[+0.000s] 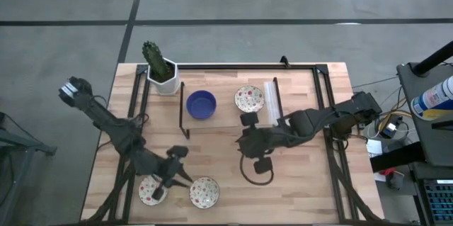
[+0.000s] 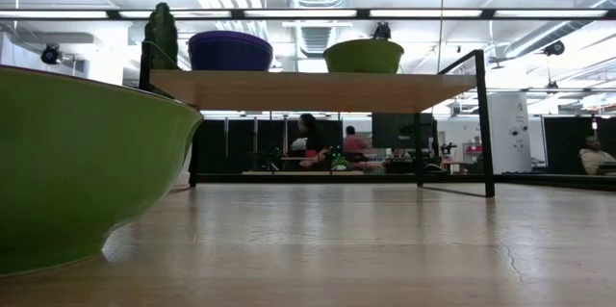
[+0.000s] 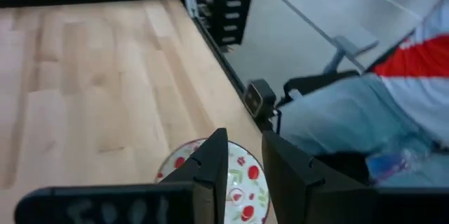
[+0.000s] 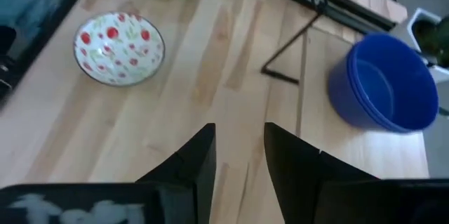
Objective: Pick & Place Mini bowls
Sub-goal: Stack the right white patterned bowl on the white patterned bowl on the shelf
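Note:
Two cream speckled mini bowls [image 1: 151,190] [image 1: 204,192] rest on their bases near the table's near edge. A third speckled bowl [image 1: 249,99] and a stack of blue bowls [image 1: 201,105] stand on the raised wooden shelf [image 2: 308,88]. My left gripper [image 3: 245,140] is open and hovers near the right-hand bowl of the two at the near edge; whether a finger touches it does not show. My right gripper [image 4: 238,131] is open and empty over bare wood at mid-table [image 1: 258,156]. It faces a speckled bowl [image 4: 119,47] and the blue stack [image 4: 389,83].
A white pot with a green cactus [image 1: 161,70] stands at the shelf's far left corner. The shelf's black frame legs [image 1: 184,123] rise between the arms. In the low view one bowl's green outer wall [image 2: 77,163] fills the left. A person's clothing [image 3: 421,62] shows beyond the table's edge.

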Action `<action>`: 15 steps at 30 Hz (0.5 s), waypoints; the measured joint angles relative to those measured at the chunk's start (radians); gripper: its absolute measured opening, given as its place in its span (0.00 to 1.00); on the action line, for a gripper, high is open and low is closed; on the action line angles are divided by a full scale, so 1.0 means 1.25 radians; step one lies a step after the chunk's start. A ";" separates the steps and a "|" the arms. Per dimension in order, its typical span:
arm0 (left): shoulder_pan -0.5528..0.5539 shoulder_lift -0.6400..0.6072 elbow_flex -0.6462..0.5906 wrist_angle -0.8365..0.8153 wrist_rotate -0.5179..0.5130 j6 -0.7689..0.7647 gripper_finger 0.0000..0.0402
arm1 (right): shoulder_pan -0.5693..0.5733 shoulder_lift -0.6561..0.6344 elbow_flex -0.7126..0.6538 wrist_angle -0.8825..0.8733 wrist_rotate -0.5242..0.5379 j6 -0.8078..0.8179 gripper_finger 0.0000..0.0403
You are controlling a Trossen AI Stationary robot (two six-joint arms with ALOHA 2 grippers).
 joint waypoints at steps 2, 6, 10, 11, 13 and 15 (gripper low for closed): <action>-0.019 0.026 0.001 0.017 -0.003 0.020 0.21 | 0.006 0.000 -0.007 0.027 -0.011 0.001 0.28; -0.036 0.082 0.004 0.028 -0.003 0.011 0.21 | 0.008 0.000 -0.031 0.106 -0.077 0.000 0.27; -0.051 0.152 0.004 0.034 -0.008 0.003 0.21 | 0.010 0.000 -0.051 0.164 -0.118 0.001 0.27; -0.055 0.170 0.004 0.035 -0.008 0.003 0.21 | 0.011 0.000 -0.054 0.175 -0.127 0.001 0.26; -0.064 0.203 0.004 0.041 -0.007 0.002 0.21 | 0.016 0.000 -0.059 0.197 -0.145 0.002 0.26; -0.073 0.235 0.004 0.050 -0.006 0.002 0.21 | 0.021 0.000 -0.064 0.217 -0.148 0.007 0.25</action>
